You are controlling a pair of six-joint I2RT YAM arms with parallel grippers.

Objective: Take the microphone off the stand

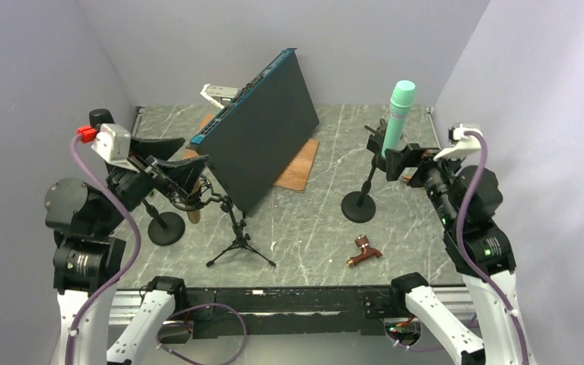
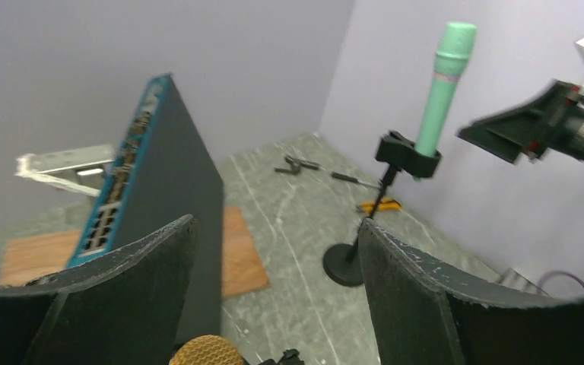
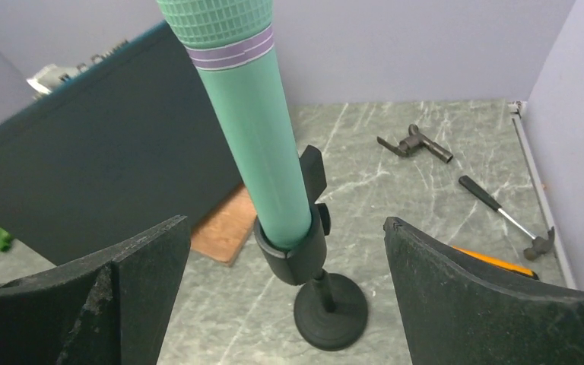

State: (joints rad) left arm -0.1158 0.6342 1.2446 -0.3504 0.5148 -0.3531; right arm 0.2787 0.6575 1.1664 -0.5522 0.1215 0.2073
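Observation:
A mint-green microphone (image 1: 400, 114) stands upright in the black clip (image 3: 293, 247) of a round-based stand (image 1: 358, 207) at the right. My right gripper (image 1: 392, 163) is open right beside that clip. In the right wrist view the green microphone (image 3: 262, 144) rises between the two wide-apart fingers (image 3: 122, 289), touching neither. On the left, a gold-headed microphone (image 1: 190, 201) sits on a small tripod stand (image 1: 239, 245). My left gripper (image 1: 176, 161) hovers just above it, open. The gold head (image 2: 207, 351) shows low between the left jaws.
A dark network switch with a blue face (image 1: 262, 129) leans across the middle over a wooden board (image 1: 298, 171). A second round stand base (image 1: 166, 228) is under the left arm. A brown tool (image 1: 365, 252) lies at the front; a hammer (image 3: 502, 213) and black clamp (image 3: 414, 143) lie at the back right.

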